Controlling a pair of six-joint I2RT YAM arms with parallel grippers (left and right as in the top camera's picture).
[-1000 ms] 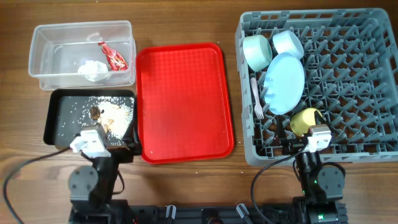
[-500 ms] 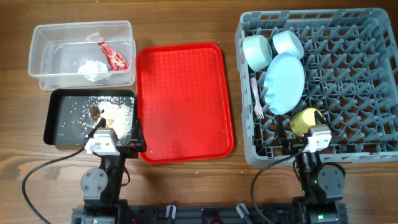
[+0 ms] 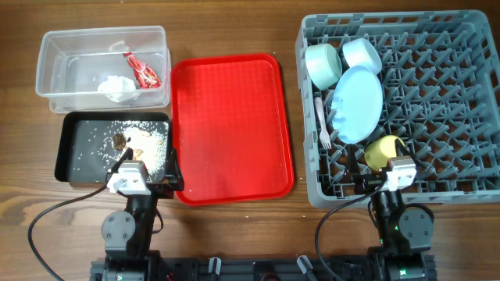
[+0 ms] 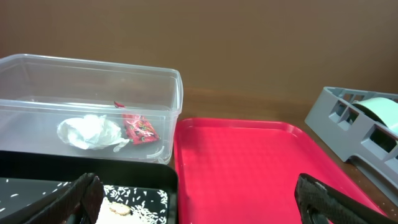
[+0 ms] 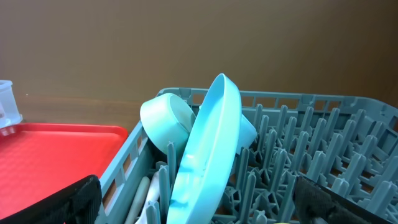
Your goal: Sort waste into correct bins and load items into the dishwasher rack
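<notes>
The clear tub (image 3: 55, 66) holds the red wrapper (image 3: 142, 70) and white tissue (image 3: 117, 87); both show in the left wrist view: wrapper (image 4: 140, 129), tissue (image 4: 90, 132). The black tray (image 3: 78, 152) holds brown scraps with rice (image 3: 144, 146). The grey rack (image 3: 445, 109) holds the blue plate (image 3: 358, 104) on edge, two bowls (image 3: 323, 64) (image 3: 362, 53), the yellow cup (image 3: 382, 151) and white cutlery (image 3: 321, 121). My left gripper (image 4: 199, 199) is open and empty over the tray's front corner. My right gripper (image 5: 199, 199) is open and empty at the rack's front edge, before the plate (image 5: 208, 143).
A flat red serving tray (image 3: 230, 129) lies between the bins and the rack, with nothing on it. Both arm bases stand at the table's front edge, below the black tray and the rack. Wooden table surface surrounds everything.
One second ago my left gripper was further left over the black tray's front edge; it shifted right and has held still since. The right arm has not moved.
</notes>
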